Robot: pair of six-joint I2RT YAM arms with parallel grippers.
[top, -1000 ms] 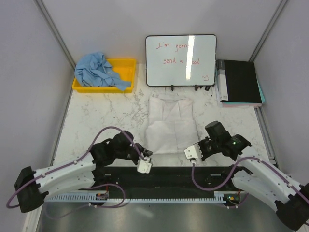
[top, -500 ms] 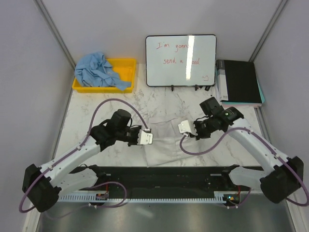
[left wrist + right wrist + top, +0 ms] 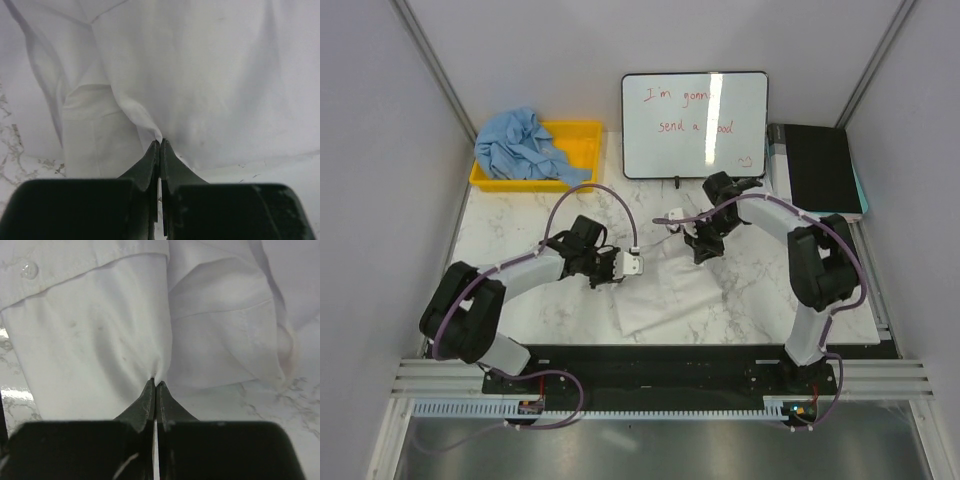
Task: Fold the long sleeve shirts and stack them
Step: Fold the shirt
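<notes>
The white shirt [image 3: 665, 295] lies on the marble table [image 3: 500, 235], in front of the whiteboard [image 3: 695, 125]. The left gripper [image 3: 160, 144], in front of the whiteboard and a bit to its left, is pinching a bit of this shirt. The right gripper [image 3: 155, 384], closer to the whiteboard, is pinching another bit. I think this shirt is only partly folded. Left of the whiteboard, the blue shirt [image 3: 520, 145] sits bunched up in the yellow bin [image 3: 582, 130], not folded. Nothing is stacked yet.
</notes>
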